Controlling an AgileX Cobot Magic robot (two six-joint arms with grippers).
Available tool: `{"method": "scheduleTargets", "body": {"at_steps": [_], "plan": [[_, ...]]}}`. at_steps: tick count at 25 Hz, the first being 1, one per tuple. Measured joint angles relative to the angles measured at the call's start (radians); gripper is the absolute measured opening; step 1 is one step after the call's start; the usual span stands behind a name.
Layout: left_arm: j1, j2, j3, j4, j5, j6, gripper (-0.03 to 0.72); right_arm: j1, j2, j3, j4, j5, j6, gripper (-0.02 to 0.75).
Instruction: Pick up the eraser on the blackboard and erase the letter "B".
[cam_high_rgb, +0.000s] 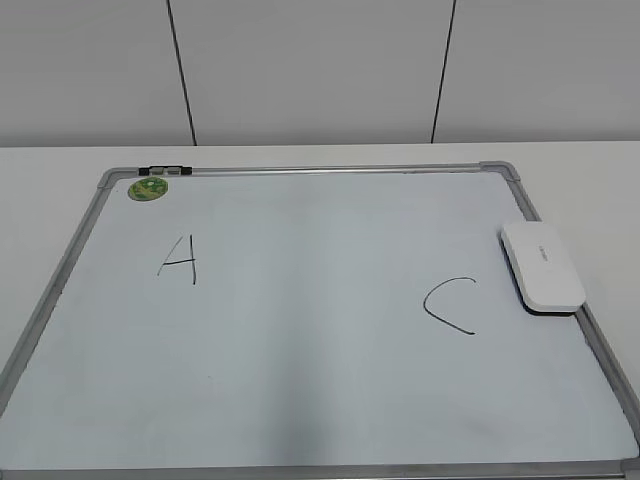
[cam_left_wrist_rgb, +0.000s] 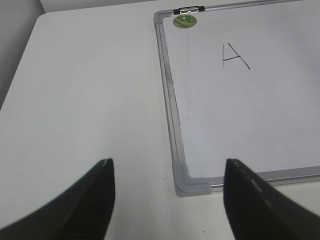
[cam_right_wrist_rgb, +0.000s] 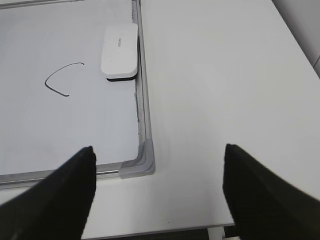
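**Board lying flat, both claws hanging wide over its near corners**

The blackboard (cam_high_rgb: 300, 330) is lying flat on the white tabletop (cam_high_rgb: 50, 165), its grey frame running close to the near edge. The eraser (cam_high_rgb: 542, 266) is resting at the board's right side, its outer edge sitting against the frame rail, just beside the "C" (cam_high_rgb: 451, 305). Between the "A" (cam_high_rgb: 179, 259) and the "C" a broad stretch of bare board is showing; I am seeing no letter "B" there. A green magnet (cam_high_rgb: 148, 187) is sitting in the far left corner.

The left claw (cam_left_wrist_rgb: 167, 200) is hovering spread wide above the near left corner cap, gripping nothing. The right claw (cam_right_wrist_rgb: 157, 195) is likewise gaping, empty, over the near right corner, with the eraser well ahead of it. Bare tabletop is stretching out on both sides. Pale wall panels are standing behind.
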Motion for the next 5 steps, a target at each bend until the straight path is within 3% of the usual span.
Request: {"method": "scheduleTargets", "body": {"at_steps": [5], "plan": [[0.000, 0.000, 0.000, 0.000, 0.000, 0.000, 0.482, 0.000, 0.000, 0.000, 0.000, 0.000, 0.000, 0.587]]}}
